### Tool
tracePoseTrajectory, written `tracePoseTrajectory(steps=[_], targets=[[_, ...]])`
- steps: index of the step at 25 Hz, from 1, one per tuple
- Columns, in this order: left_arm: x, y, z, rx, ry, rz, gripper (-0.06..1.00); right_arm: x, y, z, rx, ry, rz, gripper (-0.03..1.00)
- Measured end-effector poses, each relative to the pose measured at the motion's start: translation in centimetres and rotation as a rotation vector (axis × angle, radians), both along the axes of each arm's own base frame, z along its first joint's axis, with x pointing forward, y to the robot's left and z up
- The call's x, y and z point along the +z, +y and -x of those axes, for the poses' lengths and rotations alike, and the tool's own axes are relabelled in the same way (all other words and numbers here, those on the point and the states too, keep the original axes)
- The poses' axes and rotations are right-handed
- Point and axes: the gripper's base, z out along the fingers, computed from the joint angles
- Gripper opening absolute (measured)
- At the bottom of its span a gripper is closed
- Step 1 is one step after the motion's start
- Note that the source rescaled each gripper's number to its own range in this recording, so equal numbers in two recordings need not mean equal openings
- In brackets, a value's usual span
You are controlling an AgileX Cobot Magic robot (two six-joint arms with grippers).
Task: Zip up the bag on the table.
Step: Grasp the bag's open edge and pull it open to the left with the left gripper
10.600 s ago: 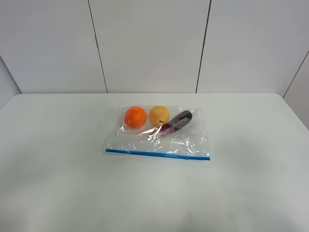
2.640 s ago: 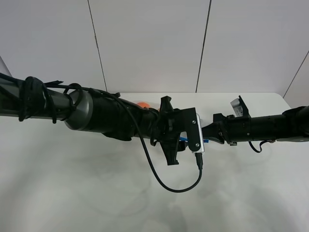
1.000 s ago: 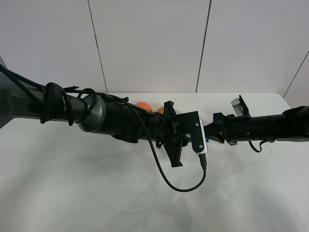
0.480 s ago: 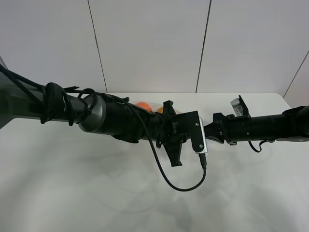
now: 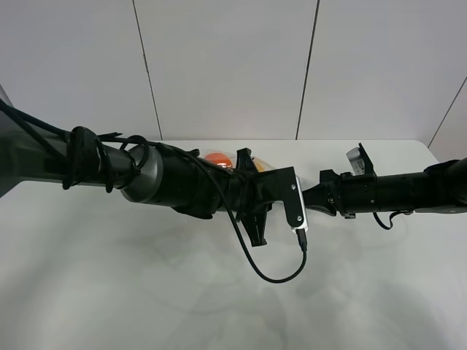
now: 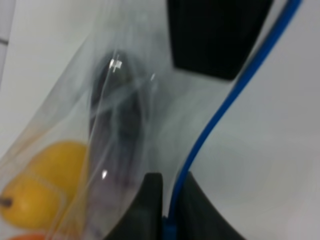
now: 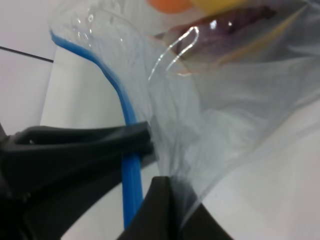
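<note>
We've got both arms in over the middle of the table [image 5: 109, 284], and the bag [image 7: 245, 115] is beneath them, nearly all hidden from above. The left arm [image 5: 160, 179] comes across from the left, the right arm [image 5: 394, 191] from the right, and they meet just right of centre. On the far side of the left arm we catch the orange [image 5: 216, 158] peeking out.

Down to the wrist views now. The left claw [image 6: 169, 179] is pinched nearly closed, and what it has is the blue zipper strip [image 6: 216, 117], which runs out from between its fingers [image 6: 150, 205]. Right beside the strip, through the clear plastic, we see a dark purple eggplant [image 6: 117, 120] with a yellow fruit [image 6: 45, 185] next to it.

Over to the right claw [image 7: 172, 182]: closed as well, gripping the crinkled clear plastic of the bag just beside the strip, not the strip itself. The two claws sit close together along that edge. A black cable [image 5: 271, 275] loops down from the left wrist over the near part of the table.
</note>
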Motion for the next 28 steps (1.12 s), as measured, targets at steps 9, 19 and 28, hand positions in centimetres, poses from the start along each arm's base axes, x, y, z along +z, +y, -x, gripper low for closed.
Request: tracePoseTrajectory(steps=[9,19,28], targets=[[0.3,3.6,-2.3,0.199,-0.077,-0.138,0.00,0.0,0.1,0.0,0.007,0.000,0.007,0.00],[0.4,8.5,-5.1,0.318,-0.095,-0.228,0.00,-0.1,0.1,0.1,0.021,-0.004,0.018,0.00],[0.4,11.6,-6.7,0.371,-0.090,-0.268,0.00,-0.2,0.0,0.1,0.025,-0.004,0.036,0.00]])
